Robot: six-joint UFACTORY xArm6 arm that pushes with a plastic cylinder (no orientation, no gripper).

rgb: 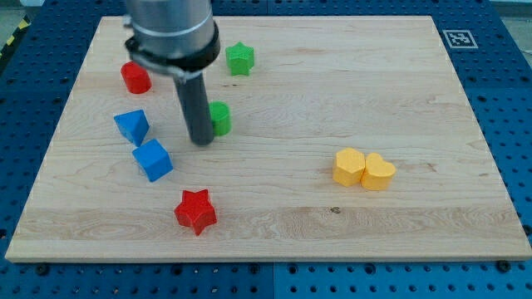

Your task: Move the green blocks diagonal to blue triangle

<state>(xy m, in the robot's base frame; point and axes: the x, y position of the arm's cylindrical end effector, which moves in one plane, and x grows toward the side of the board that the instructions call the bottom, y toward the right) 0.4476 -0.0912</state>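
My tip (201, 141) rests on the board just left of a green round block (220, 118), touching or nearly touching its left side; the rod hides part of it. A green star (239, 58) lies above it near the view's top. The blue triangle-like block (132, 125) sits left of the tip. A blue cube (153, 159) lies just below and right of it, down-left of the tip.
A red round block (135, 77) lies at the upper left, partly beside the arm's body. A red star (195, 211) lies near the bottom. A yellow hexagonal block and a yellow heart-shaped block (363, 169) touch each other at the right. The wooden board (332, 224) ends at blue pegboard.
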